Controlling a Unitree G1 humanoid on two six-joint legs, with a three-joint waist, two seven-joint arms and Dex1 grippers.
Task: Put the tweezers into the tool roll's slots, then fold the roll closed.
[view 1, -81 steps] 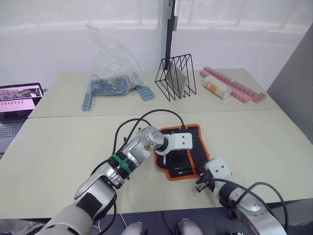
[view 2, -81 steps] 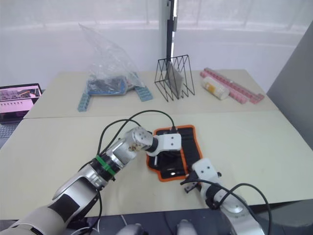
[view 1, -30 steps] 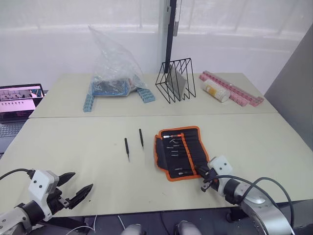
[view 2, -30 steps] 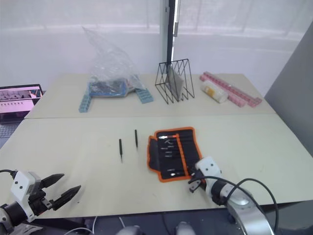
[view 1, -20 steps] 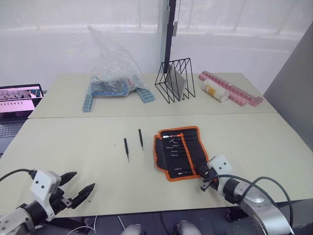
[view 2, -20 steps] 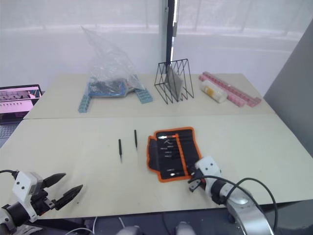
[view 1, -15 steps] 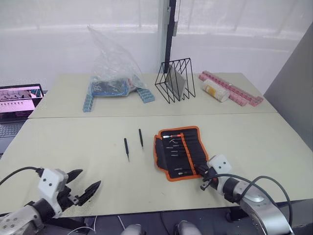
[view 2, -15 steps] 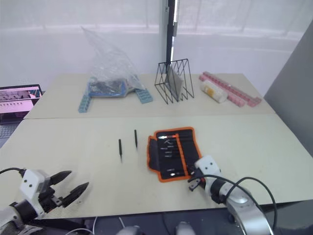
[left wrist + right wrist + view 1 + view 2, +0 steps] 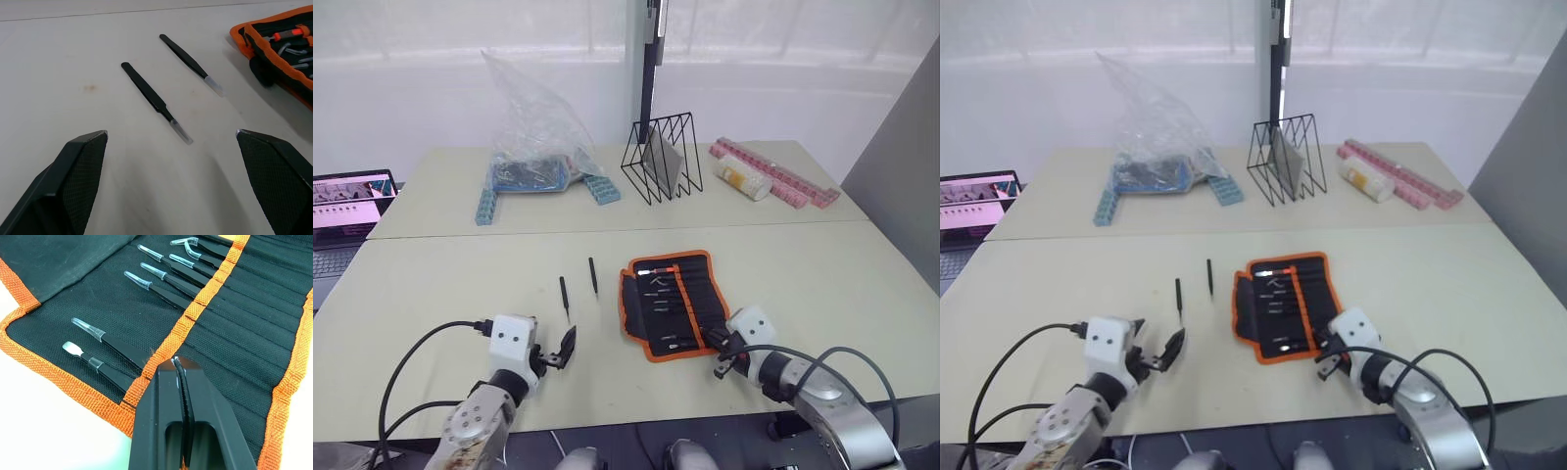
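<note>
The near bench (image 9: 450,284) is mostly bare. Two loose tweezers (image 9: 155,101) lie side by side with a gap between them, bare surface all round, and the tool roll (image 9: 677,304) lies apart on their right. The left gripper (image 9: 181,181) has its fingers spread wide just short of them. The right gripper (image 9: 178,369), fingers pressed together, sits over the roll's near edge. A plastic bag (image 9: 536,127), wire rack (image 9: 661,157) and pink strips (image 9: 773,174) crowd the far bench.
</note>
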